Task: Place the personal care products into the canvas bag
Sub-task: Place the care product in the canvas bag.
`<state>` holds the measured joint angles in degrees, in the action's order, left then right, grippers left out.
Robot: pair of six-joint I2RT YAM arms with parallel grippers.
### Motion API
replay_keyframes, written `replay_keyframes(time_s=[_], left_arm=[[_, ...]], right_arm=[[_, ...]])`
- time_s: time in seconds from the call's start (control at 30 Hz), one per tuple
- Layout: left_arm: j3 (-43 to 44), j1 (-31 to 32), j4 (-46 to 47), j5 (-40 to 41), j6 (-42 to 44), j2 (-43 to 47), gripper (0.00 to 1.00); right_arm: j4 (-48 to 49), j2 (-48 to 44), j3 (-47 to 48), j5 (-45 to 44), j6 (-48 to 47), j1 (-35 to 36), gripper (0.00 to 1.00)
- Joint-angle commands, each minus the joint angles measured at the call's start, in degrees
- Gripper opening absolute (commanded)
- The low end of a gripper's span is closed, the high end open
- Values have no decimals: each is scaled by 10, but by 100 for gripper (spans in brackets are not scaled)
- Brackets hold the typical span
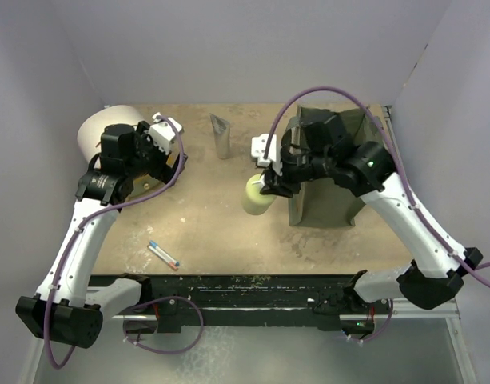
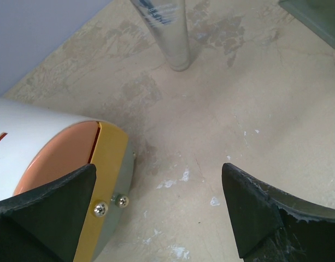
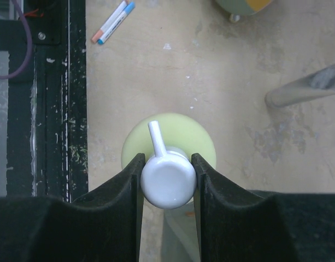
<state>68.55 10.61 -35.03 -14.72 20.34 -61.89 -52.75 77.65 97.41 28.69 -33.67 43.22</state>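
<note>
- Nearest the bases: two pens, one with a red end and one with blue ends, lying flat on the table [image 1: 213, 232]. Not part of the task.
- Right gripper [image 3: 167, 159]: jaws narrow, clamped on the white pump head [image 3: 168, 188] of the pale green bottle [image 3: 203, 143]. The pads grip the head only, and the body hangs below them. In the top view the bottle [image 1: 255, 200] sits just left of the canvas bag [image 1: 324, 206], outside it. Its base is clear of the table.
- Handling, judged: rigid plastic body, possibly weighty if full. The pump head is smooth and rounded and may turn or sink on its stem, so the bottle could swing or slip. A hold on the neck under the head would be safer.
- The bag stands upright with its mouth up. The fabric walls are soft and may fold if bumped.
- Left gripper [image 2: 156, 213]: fingers spread wide, holding nothing, just beside the white and orange domed box [image 2: 47, 142].
- Farthest: silver tube [image 1: 221, 136], standing on end, well apart from the bag. Judged light, squashy and easy to tip, so grip it gently at mid-body.
</note>
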Motion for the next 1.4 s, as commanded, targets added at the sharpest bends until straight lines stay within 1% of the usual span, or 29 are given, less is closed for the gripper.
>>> replay_keyframes(time_s=[0.0,0.17,0.3,0.47,0.6,0.77,0.93,1.07,1.17,1.37], left_arm=[[-2,-2,29,-51,14,-2,99],[-4,0,39,-75,13,-4,100],[7,14,36,-81,13,-10,99],[28,62,17,-51,22,-30,97],[25,94,21,-64,27,-32,97],[29,107,23,-78,23,-31,96],[65,131,7,-90,35,-48,95],[100,157,6,-117,50,-70,95],[125,187,3,-121,59,-90,95],[159,260,8,-132,79,-125,94]], right_arm=[[27,-44,95,44,10,-38,0],[5,-48,161,65,15,-83,0],[-5,-48,204,72,33,-131,0],[-6,-59,246,31,50,-178,0],[0,-64,264,-10,70,-207,0],[16,-72,257,-64,91,-257,0],[29,-94,229,-89,105,-317,0],[50,-119,164,-69,118,-371,0],[62,-136,124,-46,124,-408,0],[66,-155,88,-39,122,-428,0]])
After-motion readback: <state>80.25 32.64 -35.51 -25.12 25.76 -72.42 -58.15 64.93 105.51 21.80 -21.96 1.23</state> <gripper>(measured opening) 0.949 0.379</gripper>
